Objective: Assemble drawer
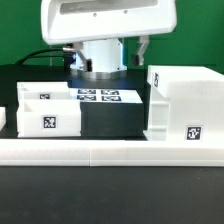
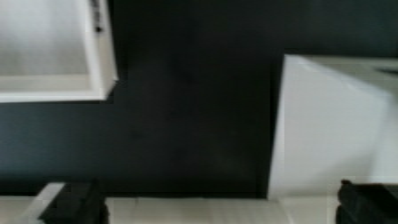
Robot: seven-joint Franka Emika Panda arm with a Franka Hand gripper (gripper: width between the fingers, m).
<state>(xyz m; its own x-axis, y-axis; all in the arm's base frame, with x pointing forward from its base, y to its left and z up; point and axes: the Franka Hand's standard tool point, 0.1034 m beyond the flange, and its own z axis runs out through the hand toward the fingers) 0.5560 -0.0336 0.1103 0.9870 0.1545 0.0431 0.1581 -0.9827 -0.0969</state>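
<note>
A small open white drawer tray (image 1: 47, 108) with a marker tag stands on the black table at the exterior view's left. The larger white drawer case (image 1: 185, 103) stands at the right, also tagged. In the wrist view the tray (image 2: 54, 50) and the case (image 2: 338, 120) lie apart, with bare black table between them. My gripper (image 2: 221, 203) is open and empty. One dark fingertip (image 2: 71, 203) and the other show wide apart at the frame's edge, over a pale strip (image 2: 196, 208). In the exterior view the gripper shows with both fingers, above and behind the parts.
The marker board (image 1: 98, 96) lies between tray and case, toward the back. A long low white wall (image 1: 110, 152) runs across the front of the table. Another white part (image 1: 6, 116) peeks in at the far left edge.
</note>
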